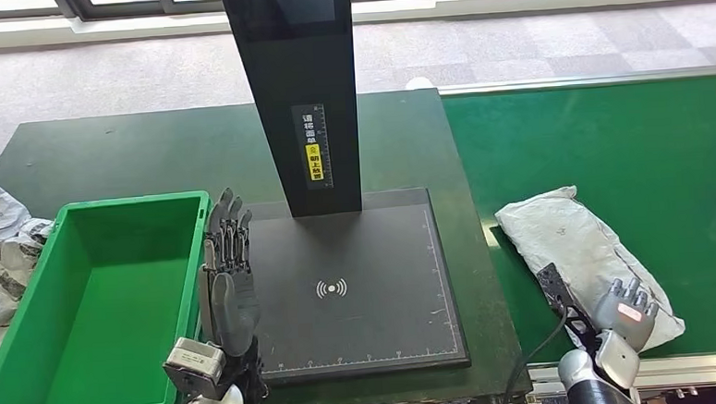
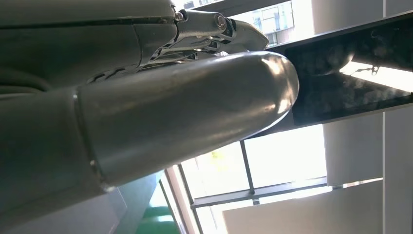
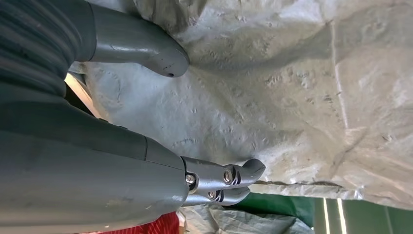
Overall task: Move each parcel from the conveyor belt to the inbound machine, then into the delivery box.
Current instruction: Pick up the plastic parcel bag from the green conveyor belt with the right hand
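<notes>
In the head view the parcel (image 1: pixel 583 250) lies on the belt (image 1: pixel 610 142) with the right hand (image 1: pixel 626 310) at its near end, while the machine's pad (image 1: pixel 359 290) and the green box (image 1: pixel 101 308) hold nothing, so the first step seems barely begun. The left wrist view shows the left hand (image 2: pixel 160 97) raised, fingers straight, gripping nothing. In the right wrist view thumb and fingers (image 3: pixel 229 178) lie spread against the grey wrap — whether they grip it cannot be told.
</notes>
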